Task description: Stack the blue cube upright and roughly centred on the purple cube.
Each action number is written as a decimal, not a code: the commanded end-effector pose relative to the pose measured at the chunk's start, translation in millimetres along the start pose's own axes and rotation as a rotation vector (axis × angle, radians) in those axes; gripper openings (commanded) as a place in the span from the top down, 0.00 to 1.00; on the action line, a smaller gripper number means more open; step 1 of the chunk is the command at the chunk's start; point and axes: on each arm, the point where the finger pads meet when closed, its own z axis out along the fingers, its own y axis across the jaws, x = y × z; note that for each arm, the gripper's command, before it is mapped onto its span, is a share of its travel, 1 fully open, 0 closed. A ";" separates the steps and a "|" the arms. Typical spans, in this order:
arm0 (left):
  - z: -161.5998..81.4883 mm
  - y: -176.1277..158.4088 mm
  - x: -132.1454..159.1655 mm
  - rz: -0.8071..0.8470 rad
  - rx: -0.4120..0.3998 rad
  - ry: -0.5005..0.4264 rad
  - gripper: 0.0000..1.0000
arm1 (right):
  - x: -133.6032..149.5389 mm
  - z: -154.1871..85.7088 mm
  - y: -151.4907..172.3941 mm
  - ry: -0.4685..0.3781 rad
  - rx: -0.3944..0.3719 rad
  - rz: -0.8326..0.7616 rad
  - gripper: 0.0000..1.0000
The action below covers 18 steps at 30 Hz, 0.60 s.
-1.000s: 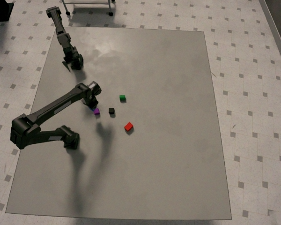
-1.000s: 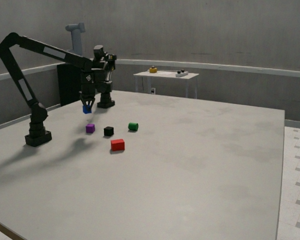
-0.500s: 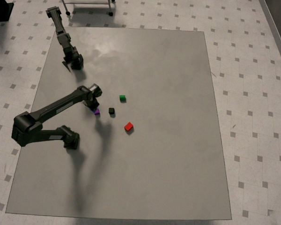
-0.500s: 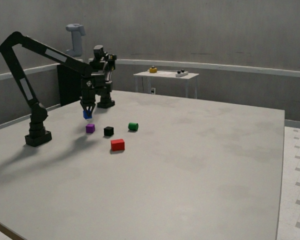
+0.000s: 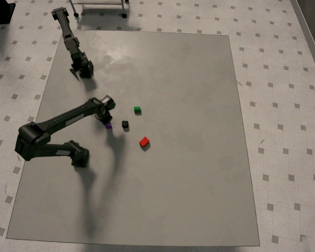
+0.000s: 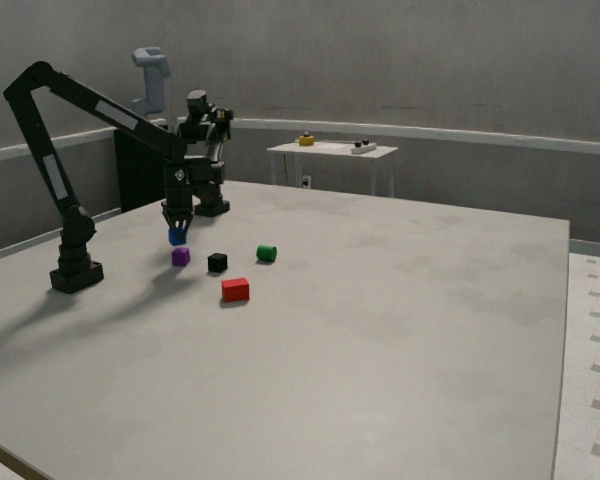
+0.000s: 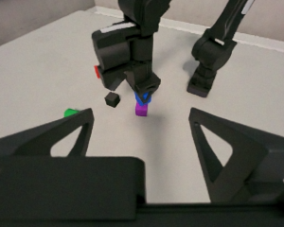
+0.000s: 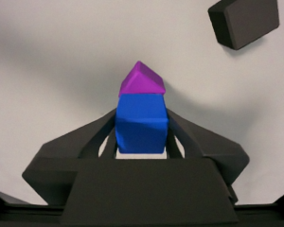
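Note:
My right gripper (image 6: 177, 229) is shut on the blue cube (image 6: 176, 237) and holds it just above the purple cube (image 6: 180, 256), which rests on the table. In the right wrist view the blue cube (image 8: 142, 124) sits between the fingers with the purple cube (image 8: 142, 81) showing just past it. In the left wrist view the blue cube (image 7: 144, 96) hangs directly over the purple cube (image 7: 142, 110). From overhead the right gripper (image 5: 105, 119) hides the blue cube, and only a corner of the purple cube (image 5: 108, 126) shows. My left gripper (image 5: 80, 72) is open and empty at the far left of the table.
A black cube (image 5: 124, 124), a green cylinder (image 5: 137, 109) and a red block (image 5: 144, 141) lie just right of the purple cube. The black cube is the nearest (image 6: 217, 262). A small white side table (image 6: 331, 149) stands beyond the table.

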 end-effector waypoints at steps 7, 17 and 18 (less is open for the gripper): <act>-5.5 -0.5 -19.6 -0.002 0.002 -0.031 0.00 | -9.9 7.0 0.1 -0.023 0.004 0.005 0.65; -5.5 -0.5 -19.6 -0.002 0.002 -0.031 0.00 | -4.3 16.8 0.1 -0.004 0.004 0.005 0.65; -5.5 -0.5 -19.6 -0.002 0.002 -0.031 0.00 | -9.6 12.3 0.1 -0.019 0.004 0.005 0.65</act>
